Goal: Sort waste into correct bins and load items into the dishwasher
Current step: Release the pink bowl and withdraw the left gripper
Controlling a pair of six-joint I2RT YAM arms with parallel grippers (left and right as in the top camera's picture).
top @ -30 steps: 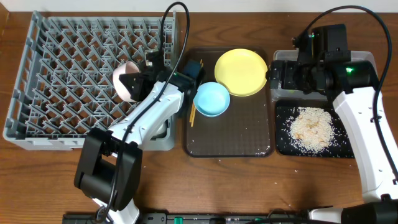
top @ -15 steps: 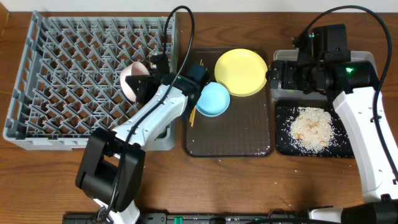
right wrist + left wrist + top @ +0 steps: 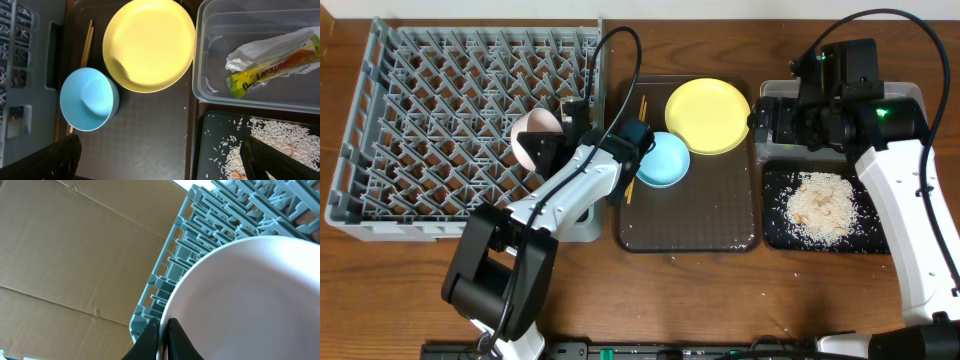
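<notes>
Nearest, rice (image 3: 820, 205) is lying in the black tray (image 3: 772, 235). Left of it, the brown tray (image 3: 690, 220) is carrying the blue bowl (image 3: 662, 160), the plate (image 3: 708, 115) and the chopsticks (image 3: 641, 105), whose middle the left arm is covering. The right gripper (image 3: 165, 167), fingers spread, is hovering above the box (image 3: 210, 50) holding the napkin (image 3: 250, 50) and wrapper (image 3: 270, 70). The left gripper (image 3: 162, 330) is pinching the white bowl (image 3: 250, 300) by its rim over the rack (image 3: 430, 120).

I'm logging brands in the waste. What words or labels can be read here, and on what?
"APOLLO": on the snack wrapper lying in the clear box.
A smaller line under it: too small to read.
No other text is readable in any view.
</notes>
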